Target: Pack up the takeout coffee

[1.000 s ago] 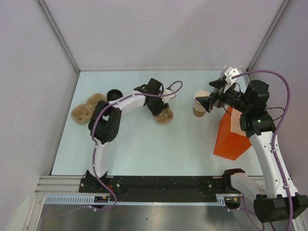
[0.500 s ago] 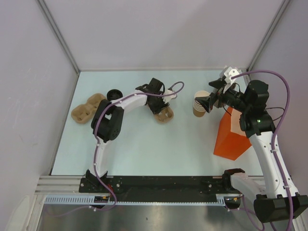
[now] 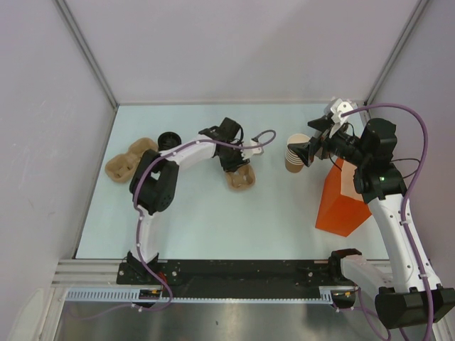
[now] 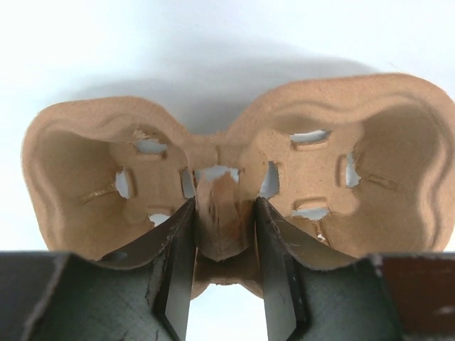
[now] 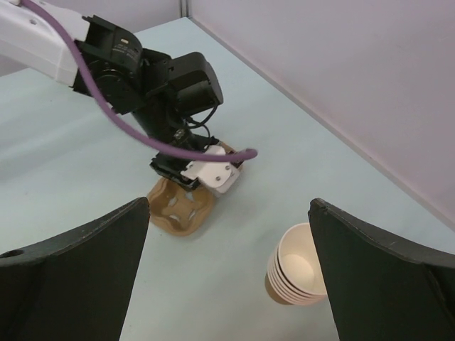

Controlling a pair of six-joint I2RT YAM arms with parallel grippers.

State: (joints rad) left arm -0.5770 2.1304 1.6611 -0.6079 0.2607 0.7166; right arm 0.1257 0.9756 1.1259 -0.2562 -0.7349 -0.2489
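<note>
My left gripper (image 3: 232, 162) is shut on the middle ridge of a brown two-well pulp cup carrier (image 3: 239, 179) at the table's centre. In the left wrist view the fingers (image 4: 178, 241) pinch that ridge, with a carrier well (image 4: 92, 185) on each side. My right gripper (image 3: 307, 150) is open and empty, just right of the stack of tan cups (image 3: 293, 154). In the right wrist view the stack (image 5: 298, 268) sits between the spread fingers (image 5: 71, 284). A round black lid (image 3: 168, 140) lies at the back left. No single cup apart from the stack is in view.
A second brown carrier (image 3: 128, 160) lies at the far left near the lid. An orange upright bag (image 3: 341, 199) stands at the right, beside my right arm. The held carrier (image 5: 181, 207) and the left arm (image 5: 163, 78) show in the right wrist view.
The left gripper has shifted the carrier slightly toward the near side and turned it a little. The right arm has not moved.
</note>
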